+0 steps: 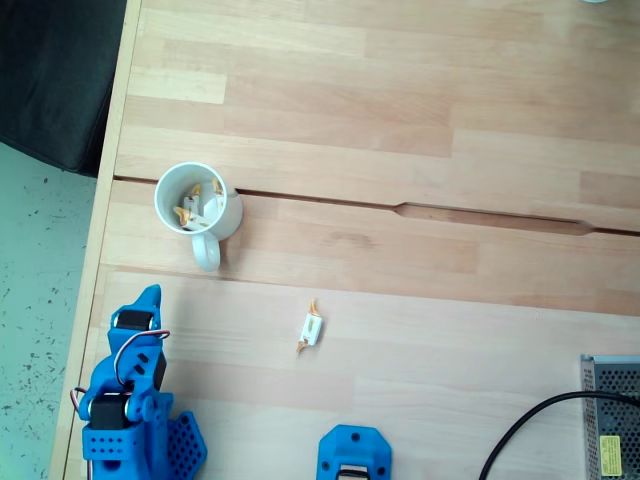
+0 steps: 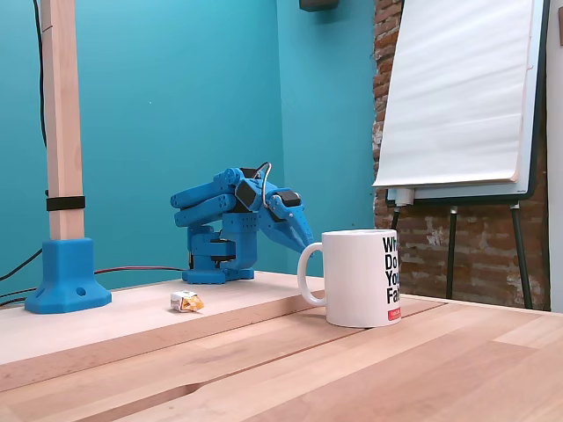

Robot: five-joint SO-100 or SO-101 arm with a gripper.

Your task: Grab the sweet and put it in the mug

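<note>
Sweet (image 1: 311,330) lies loose on the wooden surface (image 1: 420,90), well apart from the mug (image 1: 197,206) – arm (image 2: 237,224) folded back; fingers shut; risk – small wrapper slips, or the mug's rim is clipped.

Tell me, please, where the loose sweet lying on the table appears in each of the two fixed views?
In a fixed view from above: the sweet lies on bare wood near the picture's centre, below and right of the mug.
In a fixed view from the side: the sweet lies low and left of centre, left of the mug.
Shared landmark: the white mug.
</note>
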